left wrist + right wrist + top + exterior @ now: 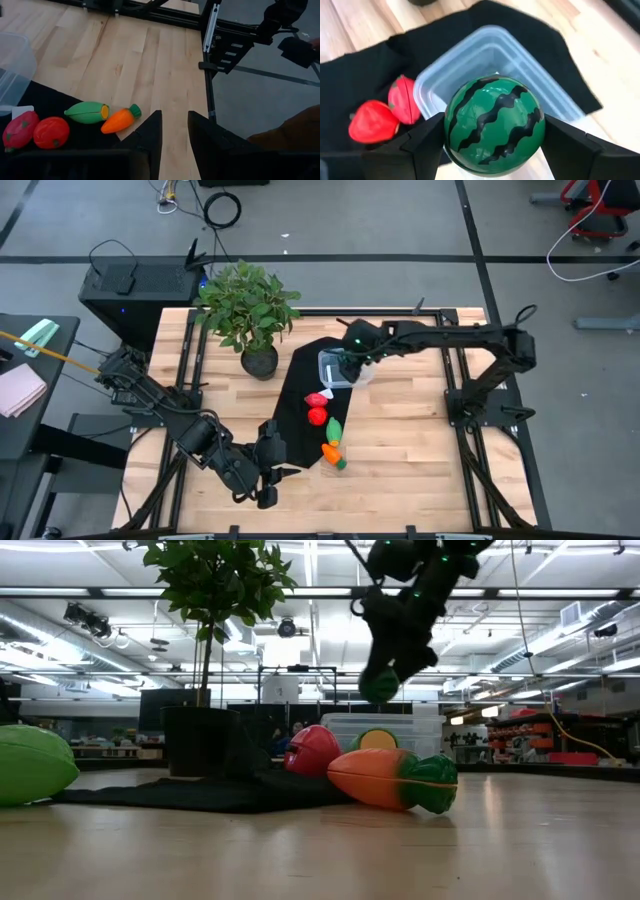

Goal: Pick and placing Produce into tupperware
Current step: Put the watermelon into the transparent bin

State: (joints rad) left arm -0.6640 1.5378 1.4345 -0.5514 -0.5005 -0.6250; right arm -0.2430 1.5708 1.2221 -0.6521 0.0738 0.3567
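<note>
My right gripper [492, 150] is shut on the dark-green striped ball [492, 130] and hangs over the clear tupperware [495, 60], which stands on the black cloth [300, 415]. In the high view two red fruits [317, 408], the green oblong [334, 430] and the orange carrot [331, 452] lie in a row on the cloth's right part and edge, nearer than the tupperware [335, 366]. A lime-green piece [30, 762] shows at the low view's left. My left gripper [175, 140] is open, waiting near the table's near edge, left of the row. My right gripper pinches the striped ball between its two fingers [427, 137], one on each side of its widest part [451, 131]. The fingers come from above, pointing down. The ball is lifted clear, above the tupperware's open top.
A leafy potted plant [250, 315] stands at the far left of the cloth, beside the tupperware. Bare wooden table [410, 450] lies to the right of the produce row. Black frame rails [470, 430] run along the table's sides.
</note>
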